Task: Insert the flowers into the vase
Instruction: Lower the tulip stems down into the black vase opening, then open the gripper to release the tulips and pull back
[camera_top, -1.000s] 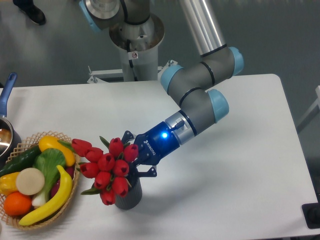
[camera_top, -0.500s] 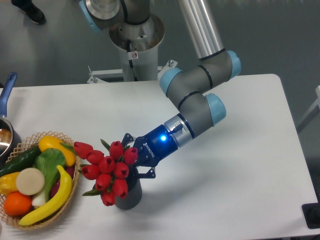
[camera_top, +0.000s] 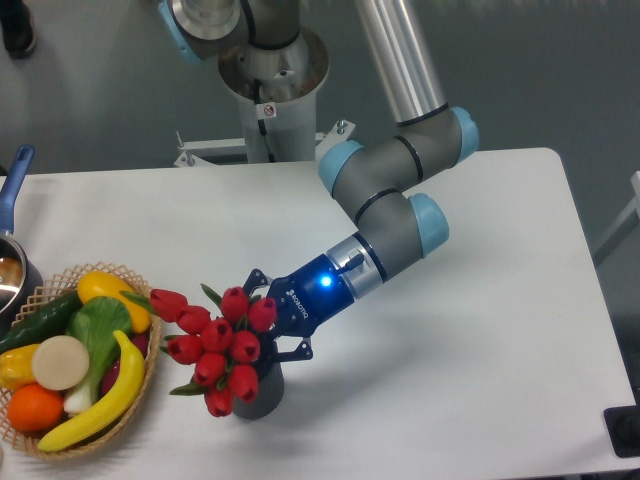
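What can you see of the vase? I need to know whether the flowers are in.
The vase is a dark grey cylinder standing upright on the white table, right of the wicker basket. Only its lower body shows; the red tulips hide its mouth, so stems entering it can't be confirmed. The gripper hangs just above.

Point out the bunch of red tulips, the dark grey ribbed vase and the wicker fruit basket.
bunch of red tulips (camera_top: 222, 345), fixed camera, on a middle bud.
dark grey ribbed vase (camera_top: 262, 396), fixed camera, on its side wall.
wicker fruit basket (camera_top: 152, 362), fixed camera, on its right rim.
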